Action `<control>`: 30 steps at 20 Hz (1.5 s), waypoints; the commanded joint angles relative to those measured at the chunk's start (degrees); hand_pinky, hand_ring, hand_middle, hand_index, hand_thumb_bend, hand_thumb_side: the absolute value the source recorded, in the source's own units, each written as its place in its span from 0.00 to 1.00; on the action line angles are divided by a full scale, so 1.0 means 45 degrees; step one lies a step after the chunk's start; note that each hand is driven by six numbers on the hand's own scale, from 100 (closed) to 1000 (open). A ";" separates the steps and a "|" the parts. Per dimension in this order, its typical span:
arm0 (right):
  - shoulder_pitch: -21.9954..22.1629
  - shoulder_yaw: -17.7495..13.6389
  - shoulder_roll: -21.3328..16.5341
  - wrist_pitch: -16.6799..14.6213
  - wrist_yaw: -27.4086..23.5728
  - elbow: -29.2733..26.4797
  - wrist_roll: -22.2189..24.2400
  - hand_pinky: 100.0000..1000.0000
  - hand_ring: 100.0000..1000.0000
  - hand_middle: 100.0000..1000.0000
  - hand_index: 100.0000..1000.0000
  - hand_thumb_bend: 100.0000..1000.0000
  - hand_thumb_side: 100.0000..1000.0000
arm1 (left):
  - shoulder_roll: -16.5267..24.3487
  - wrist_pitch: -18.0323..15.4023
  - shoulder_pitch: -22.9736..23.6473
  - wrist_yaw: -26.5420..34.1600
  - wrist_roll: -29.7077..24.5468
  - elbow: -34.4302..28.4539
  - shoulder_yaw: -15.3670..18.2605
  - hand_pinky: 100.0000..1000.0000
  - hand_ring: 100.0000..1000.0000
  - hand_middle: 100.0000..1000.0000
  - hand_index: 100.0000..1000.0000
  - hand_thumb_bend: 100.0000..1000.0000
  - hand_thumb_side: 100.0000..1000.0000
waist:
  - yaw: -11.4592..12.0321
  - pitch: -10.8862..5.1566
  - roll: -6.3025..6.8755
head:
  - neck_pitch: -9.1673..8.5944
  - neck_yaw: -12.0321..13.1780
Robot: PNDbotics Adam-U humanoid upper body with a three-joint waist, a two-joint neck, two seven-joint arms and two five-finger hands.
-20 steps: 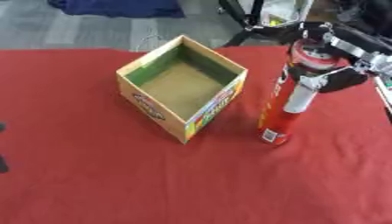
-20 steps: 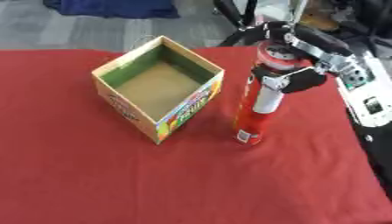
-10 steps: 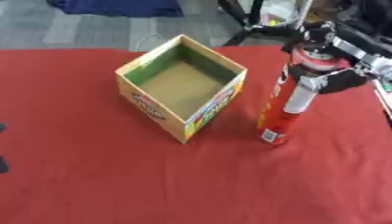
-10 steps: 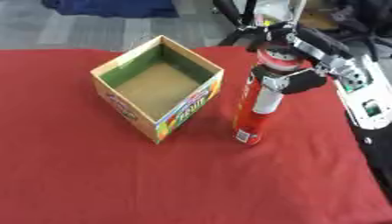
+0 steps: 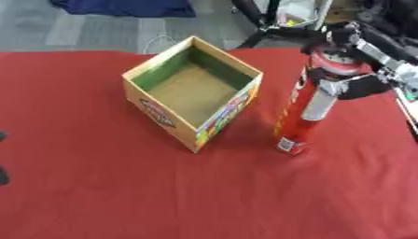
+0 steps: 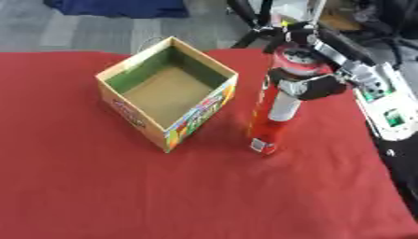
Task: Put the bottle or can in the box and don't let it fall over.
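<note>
A tall red can (image 5: 300, 116) with a red lid stands on the red tablecloth, just right of the box and tilted a little to the left at its foot. My right hand (image 5: 343, 86) comes in from the upper right and is curled round the can's upper part, the thumb lying down its front. The open cardboard box (image 5: 194, 91) with green inner walls and bright printed sides sits left of the can, with nothing inside. A dark bit of my left hand (image 5: 3, 175) shows at the left edge.
The red tablecloth (image 5: 204, 196) covers the table. Grey floor, a blue cloth (image 5: 122, 7) and black stand legs (image 5: 269, 28) lie beyond the far edge. My right forearm's white casing (image 6: 384, 105) hangs over the table's right side.
The can and my right hand have stayed in nearly the same place beside the box. The box has not moved.
</note>
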 commanded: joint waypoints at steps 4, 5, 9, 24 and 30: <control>0.0034 0.0269 -0.0178 -0.0158 -0.0288 -0.0109 -0.0173 0.00 0.16 0.14 0.18 0.00 0.14 | 0.0084 0.0037 -0.0075 -0.0041 -0.0013 -0.0261 0.0123 0.46 0.82 0.72 0.77 0.00 0.61 | 0.0035 -0.0094 0.0051 | 0.0061 -0.0011; 0.0030 0.0261 -0.0227 -0.0203 -0.0297 -0.0179 -0.0230 0.00 0.13 0.11 0.14 0.00 0.11 | 0.0085 0.0039 -0.0075 -0.0040 -0.0007 -0.0261 0.0127 0.46 0.82 0.72 0.77 0.00 0.61 | 0.0037 -0.0098 0.0048 | 0.0070 -0.0008; 0.0002 0.0259 -0.0475 -0.0330 -0.0249 -0.0453 -0.0345 0.00 0.09 0.06 0.08 0.00 0.09 | 0.0088 0.0052 -0.0082 -0.0023 0.0001 -0.0261 0.0129 0.46 0.82 0.72 0.77 0.00 0.61 | 0.0035 -0.0123 0.0026 | 0.0084 -0.0012; -0.0433 0.0054 -0.1422 0.0209 -0.1874 -0.1484 -0.0913 0.00 0.07 0.05 0.07 0.00 0.00 | 0.0137 0.0104 -0.0091 0.0067 0.0030 -0.0261 0.0126 0.47 0.82 0.71 0.76 0.00 0.61 | 0.0047 -0.0293 -0.0039 | 0.0148 -0.0018; -0.0811 0.0069 -0.1910 0.0547 -0.2747 -0.1666 -0.0685 0.00 0.07 0.05 0.07 0.00 0.00 | 0.0180 0.0142 -0.0077 0.0062 0.0020 -0.0261 0.0110 0.47 0.81 0.70 0.75 0.00 0.61 | 0.0097 -0.0382 -0.0125 | 0.0168 -0.0040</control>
